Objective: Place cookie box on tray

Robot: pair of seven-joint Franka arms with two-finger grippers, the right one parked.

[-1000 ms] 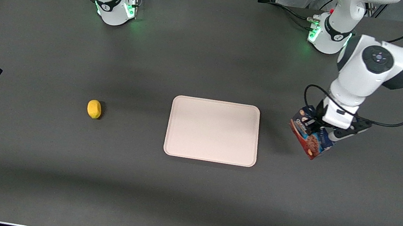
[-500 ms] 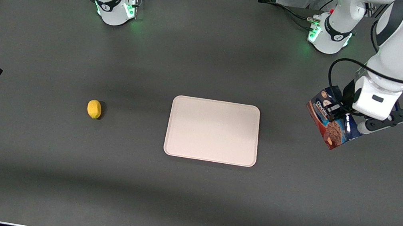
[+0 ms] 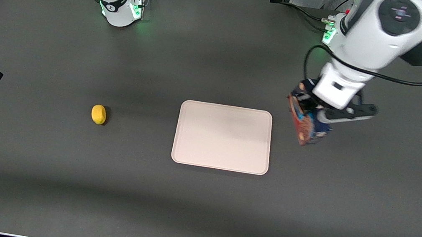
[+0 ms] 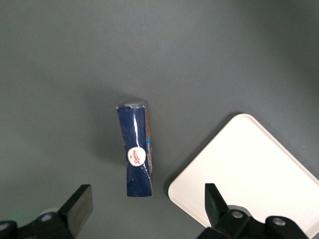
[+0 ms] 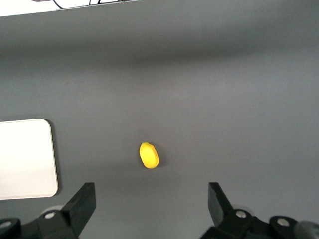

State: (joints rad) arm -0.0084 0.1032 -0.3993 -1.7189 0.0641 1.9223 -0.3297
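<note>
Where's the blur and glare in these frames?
Front view: the working arm, its end effector beside the pale pinkish rectangular tray, and the dark blue cookie box at it are motion-smeared; the tray and the small yellow rounded object are sharp. Left wrist view: the box is crisp, with a white glare streak along its blue face. Right wrist view: sharp, with a soft dark band on the grey table.
</note>
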